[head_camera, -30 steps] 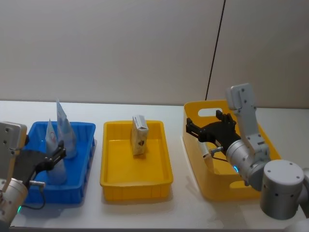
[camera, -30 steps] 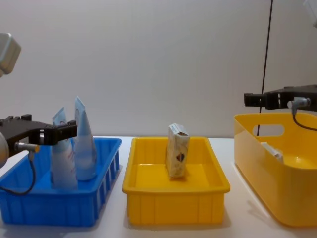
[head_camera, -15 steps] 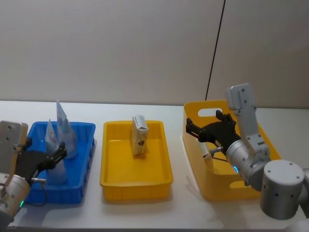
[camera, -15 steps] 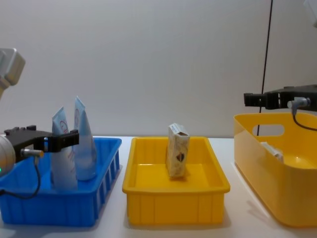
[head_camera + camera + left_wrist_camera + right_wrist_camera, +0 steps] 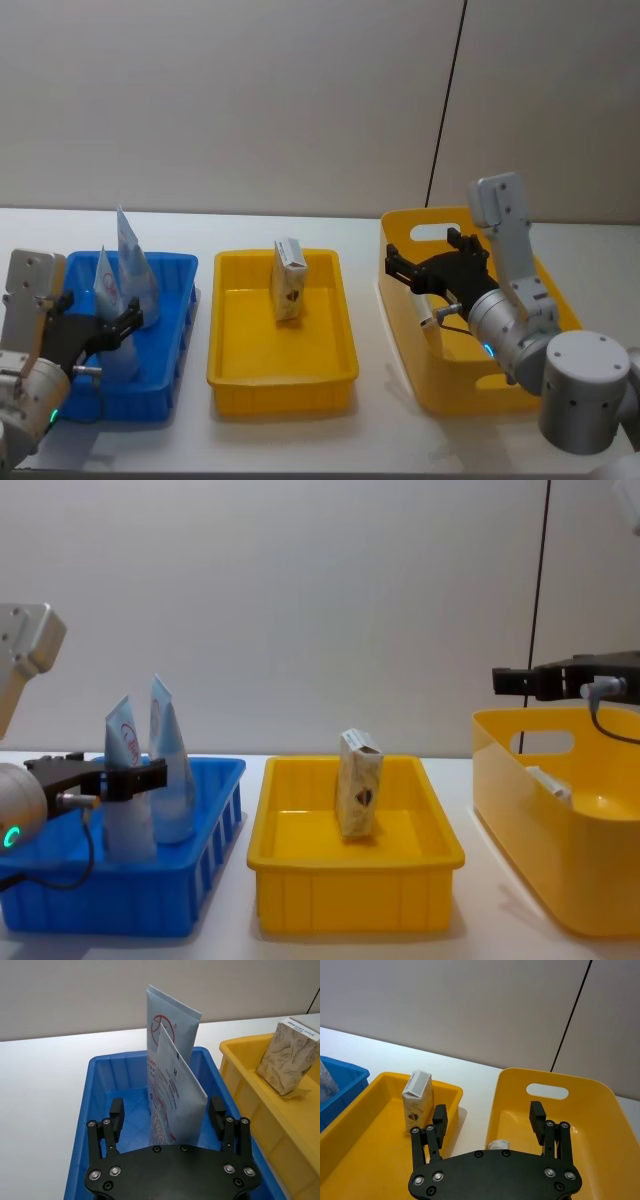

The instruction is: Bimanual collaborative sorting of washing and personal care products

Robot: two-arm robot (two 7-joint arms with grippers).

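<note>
Head view: left gripper point(image 5: 112, 335) is hovering open at tubes point(image 5: 128, 262) standing in the blue crate point(image 5: 175, 258). Left wrist view: fingers point(image 5: 116, 1110) are flanking the nearer tube point(image 5: 180, 1095); approaching straight should avoid toppling it. Right wrist view: right gripper point(image 5: 487, 1110) is hanging open, empty, over the yellow bin point(image 5: 600, 1095).

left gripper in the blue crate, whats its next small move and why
Probably ease the left gripper straight in and close its jaws on the nearer tube. They stand open on either side of the nearer tube, which stands upright in the blue crate next to the taller tube, so it looks ready to be picked up; a sideways move could tip it.
</note>
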